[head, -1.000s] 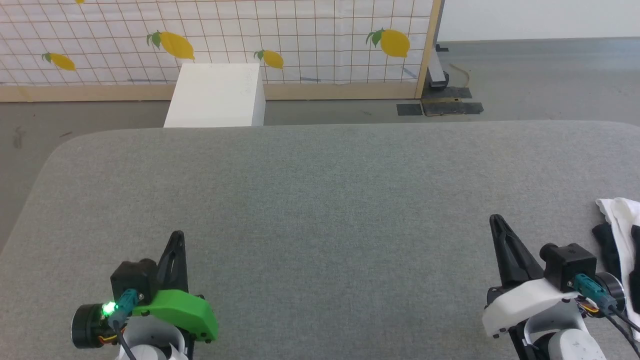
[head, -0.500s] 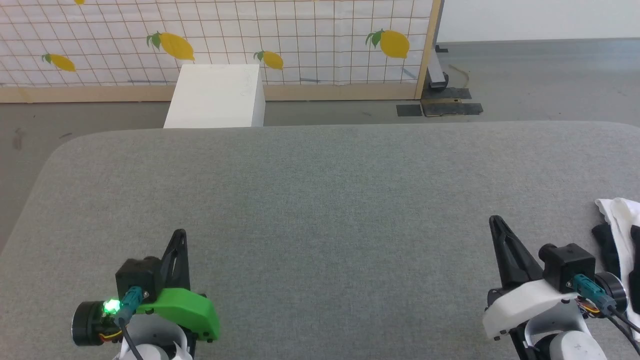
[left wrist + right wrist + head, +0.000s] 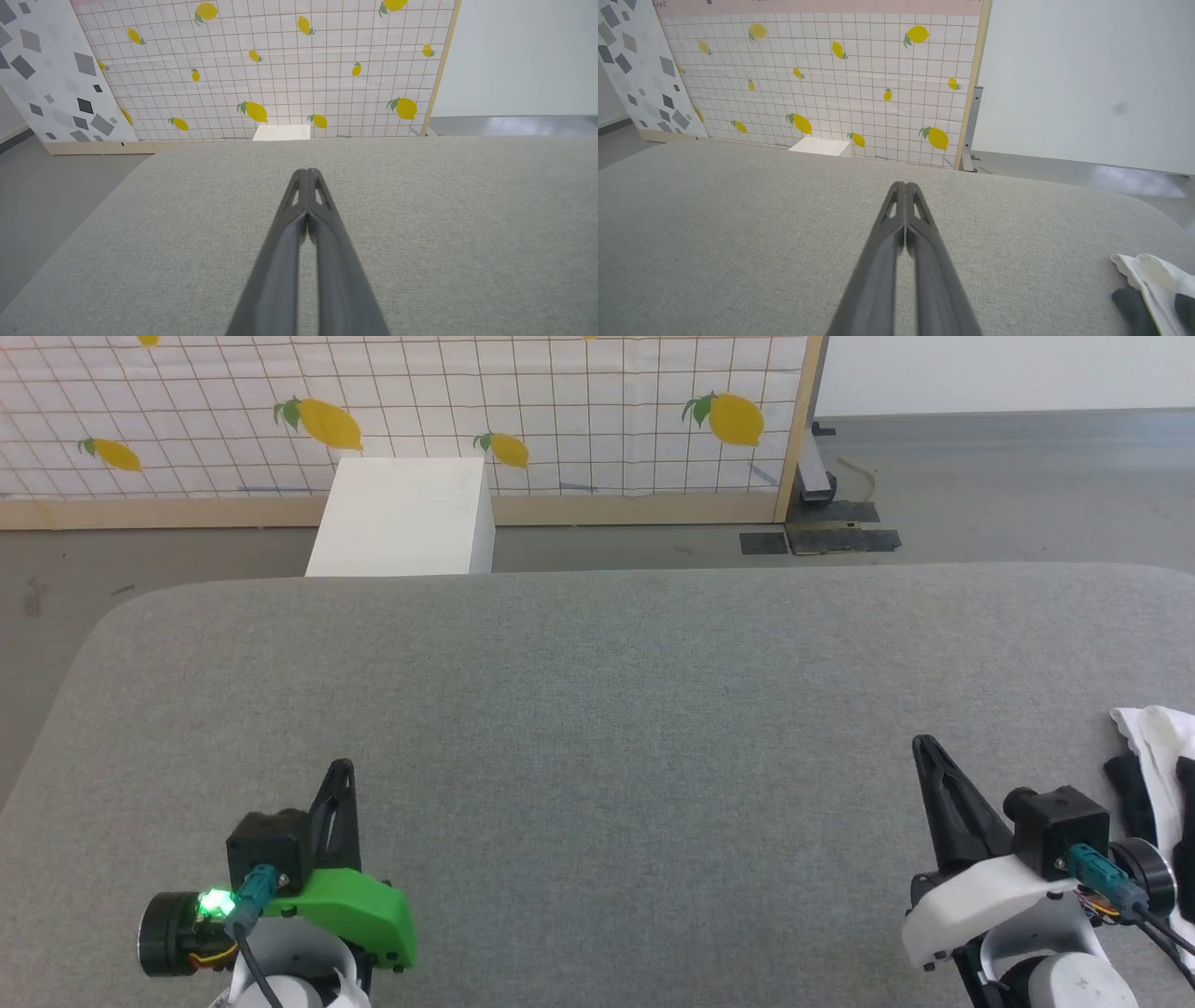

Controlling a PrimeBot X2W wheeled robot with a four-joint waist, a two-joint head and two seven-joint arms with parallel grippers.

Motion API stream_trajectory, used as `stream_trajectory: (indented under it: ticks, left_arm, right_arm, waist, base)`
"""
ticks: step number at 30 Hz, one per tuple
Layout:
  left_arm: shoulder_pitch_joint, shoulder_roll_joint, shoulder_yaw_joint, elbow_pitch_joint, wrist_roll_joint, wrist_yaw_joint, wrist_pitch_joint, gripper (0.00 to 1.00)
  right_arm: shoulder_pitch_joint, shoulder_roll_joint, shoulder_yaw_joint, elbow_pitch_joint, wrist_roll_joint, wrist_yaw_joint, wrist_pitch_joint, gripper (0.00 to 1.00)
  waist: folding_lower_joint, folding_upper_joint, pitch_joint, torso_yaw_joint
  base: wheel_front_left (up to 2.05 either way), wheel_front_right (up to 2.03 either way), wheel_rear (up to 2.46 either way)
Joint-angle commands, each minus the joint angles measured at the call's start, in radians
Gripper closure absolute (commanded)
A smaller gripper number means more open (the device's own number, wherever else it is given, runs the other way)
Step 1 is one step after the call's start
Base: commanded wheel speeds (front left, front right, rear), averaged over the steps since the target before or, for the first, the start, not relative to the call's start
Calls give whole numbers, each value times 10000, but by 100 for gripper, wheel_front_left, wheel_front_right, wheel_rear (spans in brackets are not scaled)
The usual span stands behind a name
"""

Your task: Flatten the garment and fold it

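Note:
The garment (image 3: 1160, 775) lies bunched at the right edge of the grey table (image 3: 597, 709), white cloth with black sleeve parts; its chest print is hidden. The right wrist view has the garment (image 3: 1157, 289) at its lower right corner. My right gripper (image 3: 924, 749) hovers shut and holds nothing, just left of the garment and apart from it; its fingertips (image 3: 903, 186) press together. Near the table's front left my left gripper (image 3: 342, 769) is shut too, empty, with fingertips (image 3: 307, 173) closed over bare cloth surface.
A white box (image 3: 401, 513) stands on the floor beyond the table's far edge. Behind it runs a lemon-print panel (image 3: 523, 411) in a wooden frame, with a metal stand (image 3: 817, 476) at its right end. The table's left corners are rounded.
My left gripper has crept a little to the right and forward. The right gripper and the garment stay where they were.

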Motion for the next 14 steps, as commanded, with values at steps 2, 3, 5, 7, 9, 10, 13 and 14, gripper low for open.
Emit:
stream_trajectory:
  ticks: [2,3,5,7,9,10,13,14]
  left_arm:
    - [156,-63,53,-100,141,-58,90,100]
    - [159,-75,58,-121,170,-60,112,100]
    - [165,-95,67,-159,221,-64,151,100]
    - [171,-116,75,-197,272,-67,190,100]
    - [177,-137,84,-235,324,-71,229,100]
    - [180,-145,88,-251,346,-73,246,100]
    - [189,-177,101,-310,426,-79,307,100]
    - [192,-187,105,-327,449,-81,325,100]
  right_arm:
    - [133,6,22,-140,-134,-14,99,100]
    - [139,6,24,-165,-150,-14,120,100]
    - [149,6,26,-209,-179,-14,157,100]
    - [159,7,28,-254,-208,-14,195,100]
    - [169,7,30,-298,-237,-14,232,100]
    - [174,7,31,-317,-250,-15,248,100]
    - [189,7,34,-386,-295,-15,306,100]
    - [194,7,35,-406,-308,-15,323,100]
  waist:
    - [-1,0,-3,-1]
    - [-1,0,-5,-1]
    - [-1,0,-7,-2]
    - [-1,0,-10,-3]
    - [-1,0,-13,-4]
    - [-1,0,-14,-4]
    - [-1,0,-19,-6]
    - [-1,0,-20,-6]
  base:
    - [0,0,0]
    - [0,0,0]
    - [0,0,0]
    - [0,0,0]
    - [0,0,0]
    - [0,0,0]
    - [0,0,0]
    - [0,0,0]
